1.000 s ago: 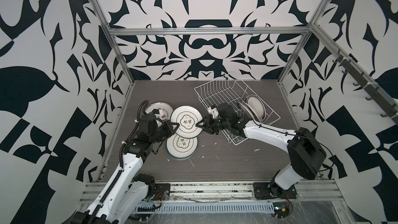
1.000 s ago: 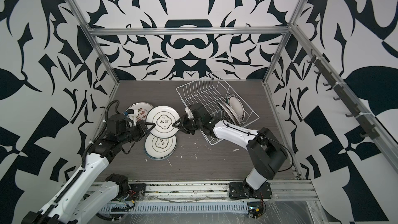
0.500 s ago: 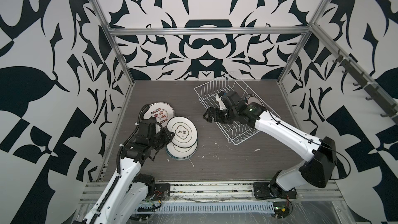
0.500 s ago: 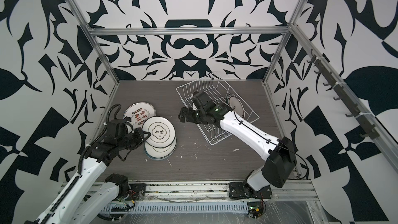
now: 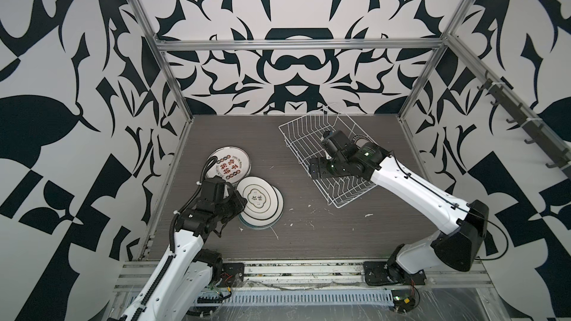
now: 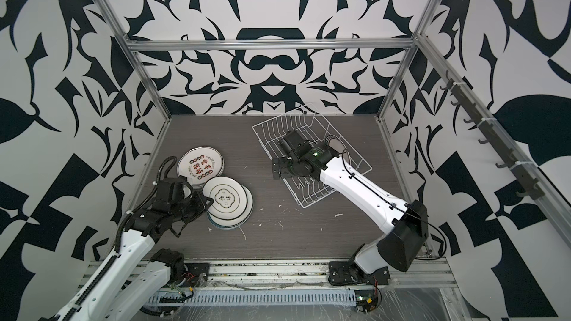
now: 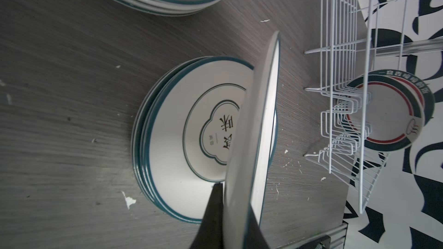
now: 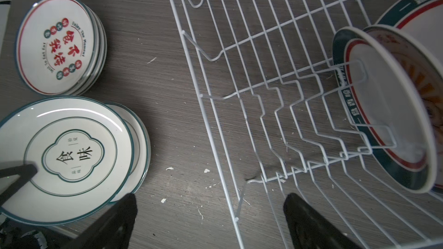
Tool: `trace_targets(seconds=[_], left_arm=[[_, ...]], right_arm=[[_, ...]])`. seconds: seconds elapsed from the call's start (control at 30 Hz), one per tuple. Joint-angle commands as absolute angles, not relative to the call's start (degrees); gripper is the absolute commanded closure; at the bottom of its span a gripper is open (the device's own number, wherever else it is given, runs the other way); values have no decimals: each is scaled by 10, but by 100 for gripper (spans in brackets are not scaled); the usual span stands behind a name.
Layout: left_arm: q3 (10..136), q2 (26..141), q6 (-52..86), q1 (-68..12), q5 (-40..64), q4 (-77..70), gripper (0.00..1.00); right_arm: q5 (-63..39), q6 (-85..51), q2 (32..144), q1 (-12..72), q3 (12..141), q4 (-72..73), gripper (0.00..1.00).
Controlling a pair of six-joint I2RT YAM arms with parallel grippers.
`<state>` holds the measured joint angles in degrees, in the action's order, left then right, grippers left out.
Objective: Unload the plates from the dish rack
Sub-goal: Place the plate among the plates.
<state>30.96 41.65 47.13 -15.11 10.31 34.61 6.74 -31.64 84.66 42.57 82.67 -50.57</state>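
Observation:
My left gripper [image 5: 239,203] is shut on the rim of a green-rimmed plate [image 5: 261,200], which hangs tilted just above a stack of like plates [image 5: 262,225]. The left wrist view shows that held plate [image 7: 259,128] edge-on between my fingers [image 7: 215,202], over the stack [image 7: 187,128]. The right gripper [image 5: 312,171] hovers open and empty over the near-left edge of the white wire dish rack [image 5: 304,137]; its jaws [image 8: 211,202] stand wide apart. Three plates [image 8: 383,116] stand in the rack's far end, half hidden by the arm in both top views [image 6: 335,143].
A second stack, topped by a plate with red characters [image 5: 230,163], lies at the left, beside the left arm's cable. White chips [image 5: 309,208] are scattered on the dark wood-grain table [image 5: 309,236]. Patterned walls with metal posts enclose the space.
The right gripper has opened, let go of the green-rimmed plate and pulled back over the rack. The left gripper has kept that plate and carried it down over the stack.

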Motion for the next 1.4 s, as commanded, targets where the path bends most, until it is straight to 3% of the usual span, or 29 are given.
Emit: trace_targets(seconds=[0.0,0.57,0.67,1.0,1.37], left_arm=[[300,415,475,-149,93,335,100],[290,430,480,-149,91,329,99],[292,435,479,-149,90,332,90],[298,451,478,-150,80,345,80],[312,473,479,-150,50,369,53]], right_arm=[[95,-303,833,426,850,-525,0],[105,-296,836,425,852,-534,0],[105,-296,835,425,849,-531,1],[104,-295,839,425,843,-521,1],[95,-291,849,424,843,-514,0]])
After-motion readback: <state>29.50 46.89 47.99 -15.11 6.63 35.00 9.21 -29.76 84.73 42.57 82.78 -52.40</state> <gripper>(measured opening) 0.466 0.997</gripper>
